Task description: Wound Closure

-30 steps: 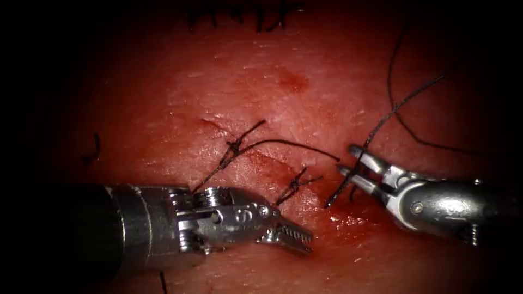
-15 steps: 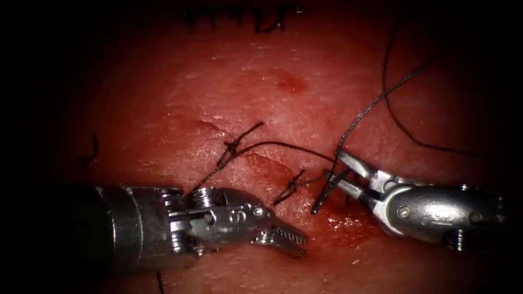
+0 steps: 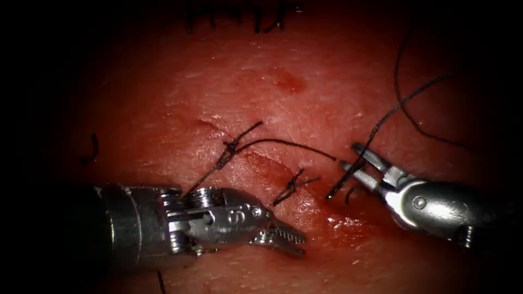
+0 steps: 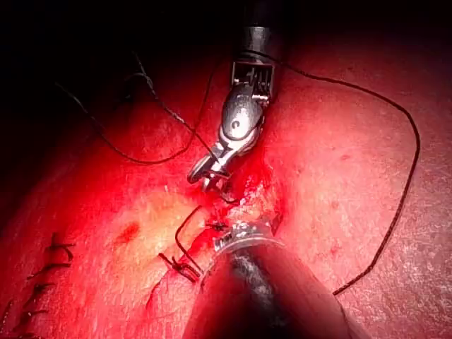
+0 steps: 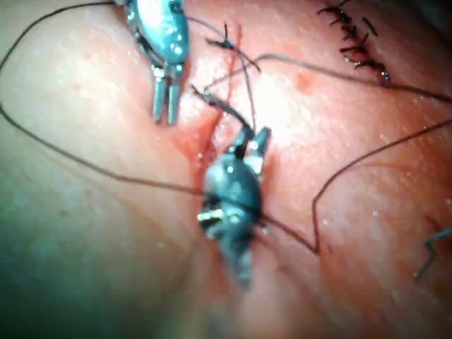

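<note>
Endoscope view: the right gripper (image 3: 351,159) sits just right of the cut (image 3: 283,171), its jaws parted around a dark thread (image 3: 381,122) that runs up and to the right; whether they actually pinch it cannot be told. The left gripper (image 3: 289,239), slightly parted and grasping nothing, lies low on the tissue (image 3: 305,109) below the cut, its body stamped with what looks like a "6". Two knotted stitches (image 3: 231,148) cross the cut between the tools. A row of older stitches (image 3: 239,16) lines the far edge. Red fluid (image 3: 348,223) glistens between the tool tips. No needle can be made out.
</note>
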